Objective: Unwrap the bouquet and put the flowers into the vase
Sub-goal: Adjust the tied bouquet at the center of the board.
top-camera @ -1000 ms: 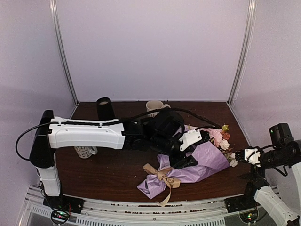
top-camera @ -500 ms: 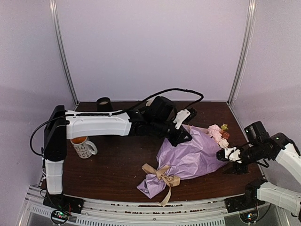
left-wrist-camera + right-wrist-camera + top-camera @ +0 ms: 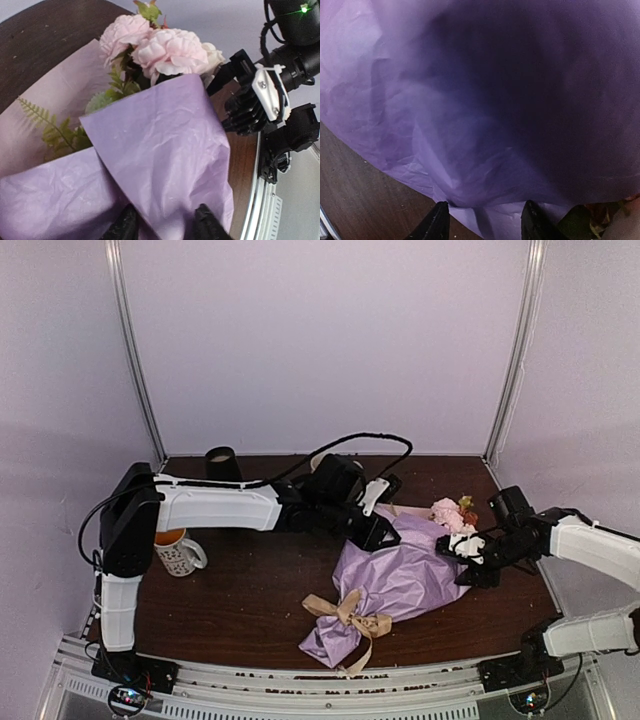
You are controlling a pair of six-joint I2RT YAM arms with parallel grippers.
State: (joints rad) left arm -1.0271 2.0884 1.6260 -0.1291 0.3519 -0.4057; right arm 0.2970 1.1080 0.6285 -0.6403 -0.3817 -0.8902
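The bouquet (image 3: 395,575) has puffed out, and its flower end has swung a little to the left. The right gripper (image 3: 462,545) has come in from the right edge to meet it. The left gripper (image 3: 165,226) has pulled back up to the top edge of the paper.

The bouquet lies in the lower middle of the top view, on the table (image 3: 250,590). The tan bow (image 3: 350,615) is still tied at its lower left end. The flowers (image 3: 165,50) poke out at the upper right, pink ones on top.

The job looks like it is at the step of moving the wrapped bouquet and setting it straight. The left gripper is partly open, with a flap of purple paper between its fingers. The right gripper is also partly open, with the paper edge right at its fingers. I think neither one is pinching tight yet.

Next, I think the grippers must close on the paper and set the bundle straight.

The vase (image 3: 222,468) stands at the upper left, well away, with no flowers in it. A mug (image 3: 180,552) with an orange inside sits at the left. I cannot tell what it holds.
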